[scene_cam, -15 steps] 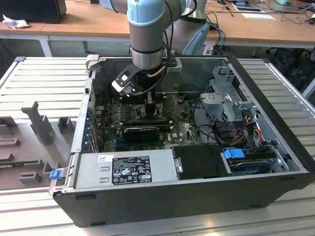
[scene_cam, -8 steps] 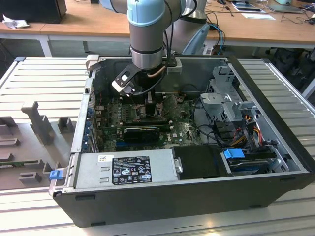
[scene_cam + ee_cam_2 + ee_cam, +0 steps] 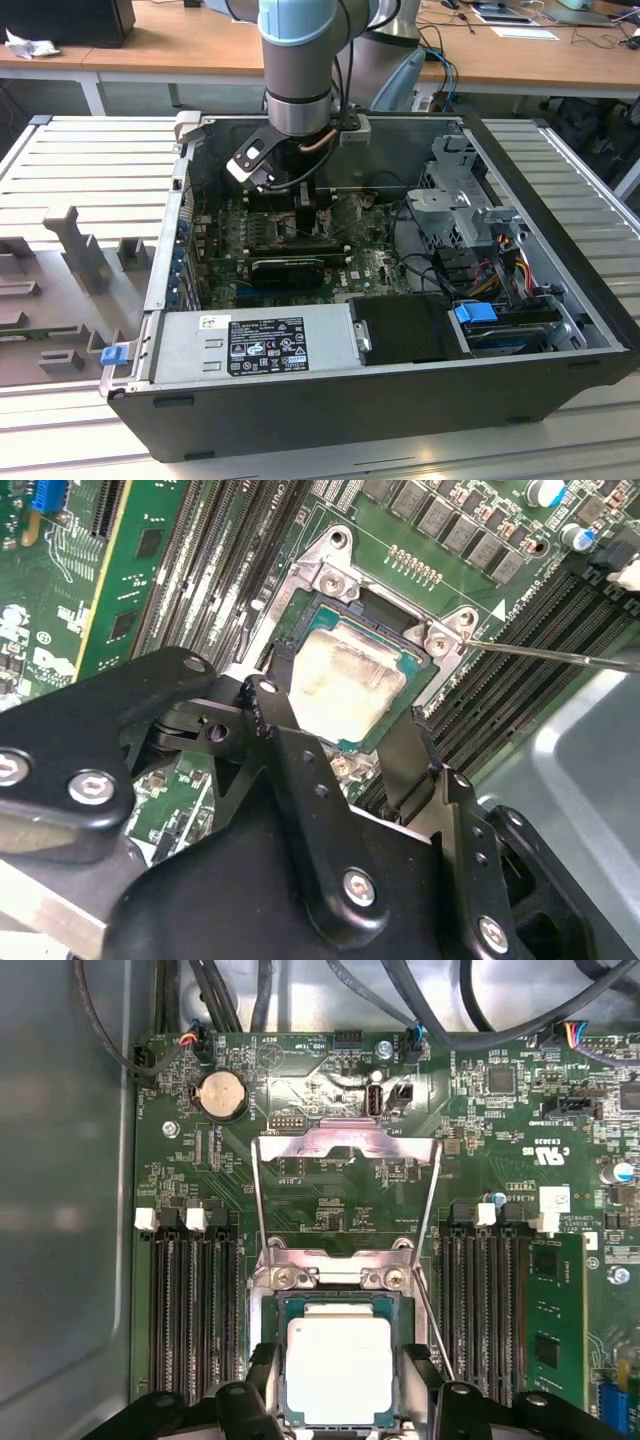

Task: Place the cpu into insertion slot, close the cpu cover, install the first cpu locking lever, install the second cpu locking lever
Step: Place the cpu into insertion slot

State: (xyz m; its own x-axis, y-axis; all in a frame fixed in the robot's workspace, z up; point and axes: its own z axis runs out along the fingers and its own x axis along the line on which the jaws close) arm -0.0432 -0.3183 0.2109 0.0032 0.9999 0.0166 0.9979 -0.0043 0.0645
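Observation:
The cpu (image 3: 338, 1365) is a pale silver square on a green base and lies within the dark frame of the insertion slot (image 3: 262, 1305). My gripper (image 3: 338, 1378) reaches down over it, with one black fingertip (image 3: 264, 1375) beside each of two opposite edges, not yet closed on the chip. In the second wrist view the cpu (image 3: 345, 675) shows between the fingers of the gripper (image 3: 340, 718). The cpu cover (image 3: 345, 1143) stands swung back from its hinge, open. A thin wire locking lever (image 3: 432, 1322) juts out beside the slot, unlatched. In the exterior view the gripper (image 3: 305, 205) is deep inside the case.
The green motherboard (image 3: 330, 1210) has long black memory slots (image 3: 195, 1310) on both sides of the socket. Black cables (image 3: 420, 1000) hang over its far edge. An open computer case (image 3: 560, 200) holds a power supply (image 3: 255, 345), a drive cage (image 3: 460, 200) and a black card (image 3: 290, 265).

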